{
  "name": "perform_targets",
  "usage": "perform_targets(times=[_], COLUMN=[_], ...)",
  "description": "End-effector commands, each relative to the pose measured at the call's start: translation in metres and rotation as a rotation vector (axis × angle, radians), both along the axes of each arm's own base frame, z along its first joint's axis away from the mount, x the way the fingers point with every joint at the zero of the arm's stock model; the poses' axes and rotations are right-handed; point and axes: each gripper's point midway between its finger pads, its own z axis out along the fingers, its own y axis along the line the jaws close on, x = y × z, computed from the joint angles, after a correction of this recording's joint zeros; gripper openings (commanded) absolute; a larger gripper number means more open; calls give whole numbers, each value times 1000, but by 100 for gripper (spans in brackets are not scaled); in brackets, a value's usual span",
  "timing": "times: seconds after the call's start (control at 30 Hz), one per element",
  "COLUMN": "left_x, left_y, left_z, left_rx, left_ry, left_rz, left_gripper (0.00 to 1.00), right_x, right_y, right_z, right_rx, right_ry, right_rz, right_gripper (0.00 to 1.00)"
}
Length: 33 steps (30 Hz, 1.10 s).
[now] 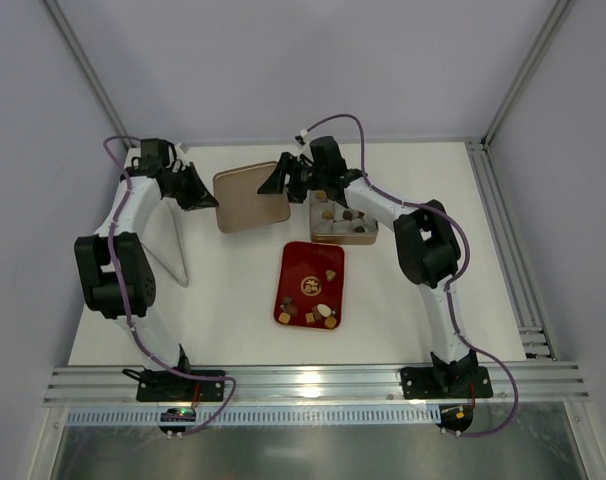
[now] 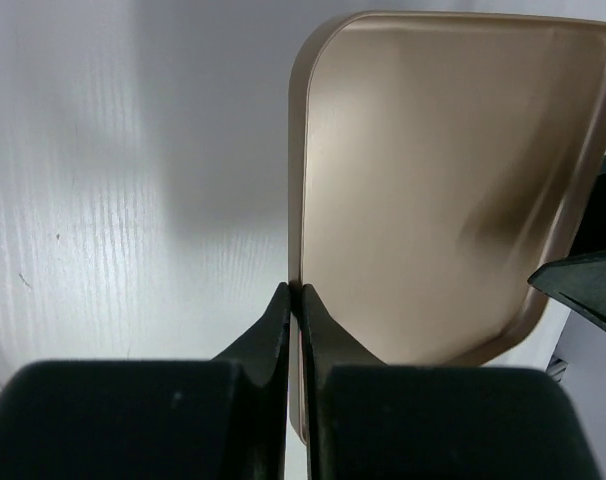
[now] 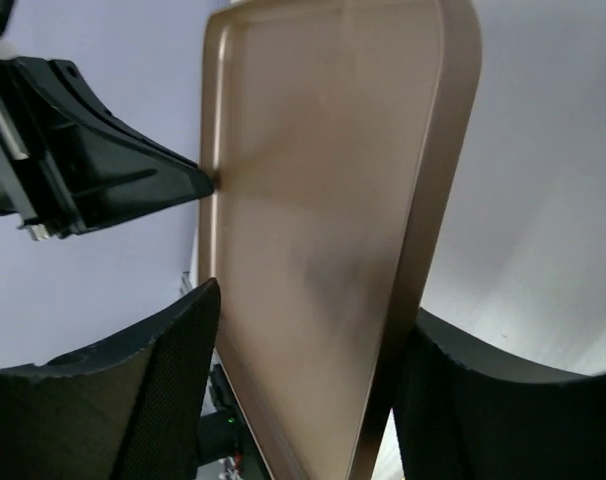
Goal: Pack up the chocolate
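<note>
While between two claws [image 1: 211, 199] [image 1: 277, 183], one lid [image 1: 251, 200]

White table [image 1: 233, 300], a tray and a box on it.
A red tray [image 1: 298, 258] lies mid-table. A gold box [image 1: 343, 241] sits just beyond it, slightly right. Left of the box is a gold lid [image 1: 251, 197]; whether it rests flat on the table cannot be told.

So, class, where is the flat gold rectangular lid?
Top view: the lid is far-centre, the left gripper pinching its left edge, the right gripper at its right edge, beside the gold box.
</note>
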Motion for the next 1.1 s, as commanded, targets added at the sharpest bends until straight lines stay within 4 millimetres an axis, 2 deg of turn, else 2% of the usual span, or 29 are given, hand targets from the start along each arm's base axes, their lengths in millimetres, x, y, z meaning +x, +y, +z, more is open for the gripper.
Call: perform_targets(times=[0.0,0.2,0.23,0.3,0.43,0.47,0.53,0.6,0.63,0.7,0.73,0.77,0.83,0.9,0.93,1.0,1.03,1.07], left_x=[2,-1,-1,-2,-5,-5,-7,-9,-10,-11,-12,-13,-16,-20,-24,-33,-45,-48], left_y=[-6,-8,-9,-9,-9,-9,-8,-4,-3,0,4,5,8,6,4,-19,-47,-48], left_z=[33,33,34,35,38,39,42,49,51,61,70,76,92,102,116,127,138,143], left_rx=[-45,-56,-58,-57,-56,-52,-41,-19,-8,16,40,53,89,127,212,305,376,465], left_ry=[-97,-98,-99,-102,-111,-113,-120,-143,-150,-184,-214,-232,-284,-322,-381,-446,-523,-553], left_rz=[-15,-22,-24,-26,-26,-25,-21,-10,-8,-15,-5,-3,2,-6,-17,-87,-192,-185], left_gripper=[0,0,0,0,0,0,3,15,29,42,55,60,68,69,70,70,72,72], right_x=[-4,-10,-12,-13,-16,-17,-18,-19,-19,-21,-22,-22,-23,-23,-24,-20,-21,-17], right_y=[15,17,17,16,13,11,9,8,7,5,5,3,1,-4,-7,-18,-23,-31], right_z=[41,48,48,52,58,60,67,71,74,78,81,83,85,89,88,92,88,89], right_rx=[164,247,257,275,309,314,325,331,335,341,344,344,336,329,313,294,272,261], right_ry=[-18,28,26,38,49,50,45,48,50,53,57,57,76,83,109,119,150,149], right_rz=[46,55,63,60,65,66,66,67,68,71,72,70,65,58,50,28,13,-2], right_gripper=[64,42,33,24,14,7,4,4,4,4,4,4,4,4,4,4,4,4])
